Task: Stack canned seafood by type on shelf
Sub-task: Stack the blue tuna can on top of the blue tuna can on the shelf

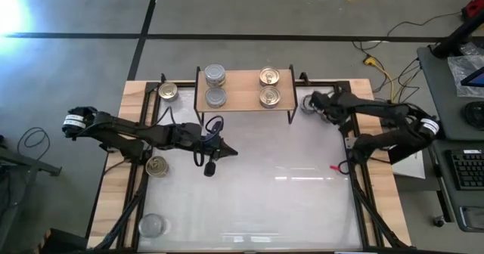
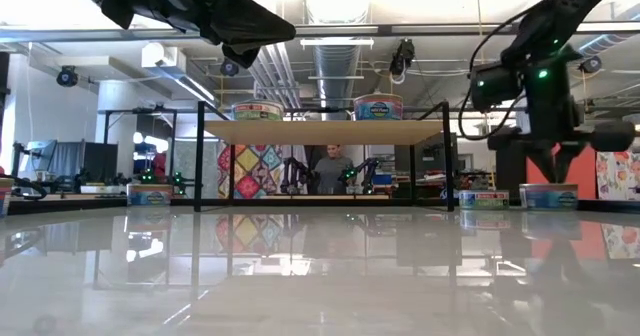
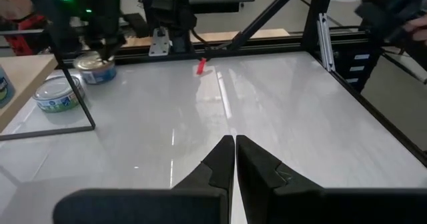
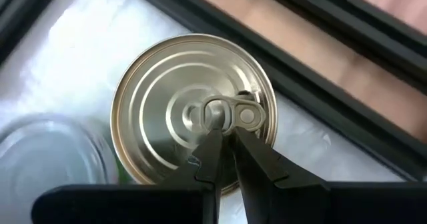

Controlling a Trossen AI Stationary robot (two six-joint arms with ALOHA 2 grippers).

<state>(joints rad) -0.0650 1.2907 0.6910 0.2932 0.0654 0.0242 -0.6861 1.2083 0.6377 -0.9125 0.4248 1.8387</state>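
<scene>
The left gripper (image 1: 229, 153) hung clenched and empty over the worktop (image 1: 287, 201), evidently waiting. On the shelf (image 1: 240, 90), silver-topped cans (image 1: 215, 75) sat left and gold-topped cans (image 1: 269, 77) right, sorted by type. The right gripper (image 4: 225, 139), nearly closed, pinched the pull tab of a gold-topped can (image 4: 190, 104) beside the shelf, apparently to lift it.

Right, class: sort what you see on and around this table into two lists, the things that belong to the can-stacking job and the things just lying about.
Job:
- shelf
- silver-topped cans on shelf
- gold-topped cans on shelf
- loose gold-topped can
- can under the right gripper
- right gripper, left gripper, jaws shut

Lying about:
- red scrap
- yellow cable
- keyboard
</scene>
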